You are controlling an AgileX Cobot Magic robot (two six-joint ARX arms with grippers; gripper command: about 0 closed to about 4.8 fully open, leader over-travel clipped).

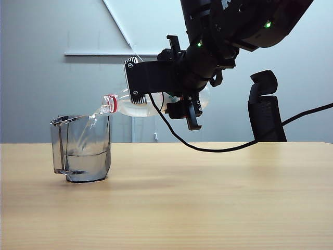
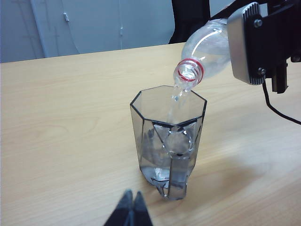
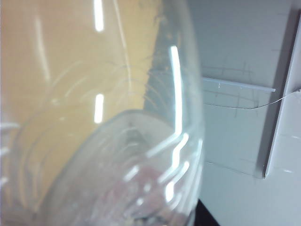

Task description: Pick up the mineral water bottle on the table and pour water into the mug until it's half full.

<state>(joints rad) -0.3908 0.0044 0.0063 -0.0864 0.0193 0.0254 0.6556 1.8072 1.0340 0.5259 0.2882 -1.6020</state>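
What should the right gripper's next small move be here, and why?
Probably tilt the mineral water bottle back up soon. The right gripper holds it nearly level, a stream of water runs into the mug, and the level looks close to halfway. The left gripper sits shut, apart.

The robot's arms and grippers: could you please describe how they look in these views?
The right arm is glossy black with small green lights and a trailing black cable. The right gripper is black, with a grey screwed plate. The left gripper shows only two dark, tapered fingertips.

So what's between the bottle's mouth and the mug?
A thin stream of water falls from the mineral water bottle, held by the right pincer, into the mug, clearest in the left wrist view.
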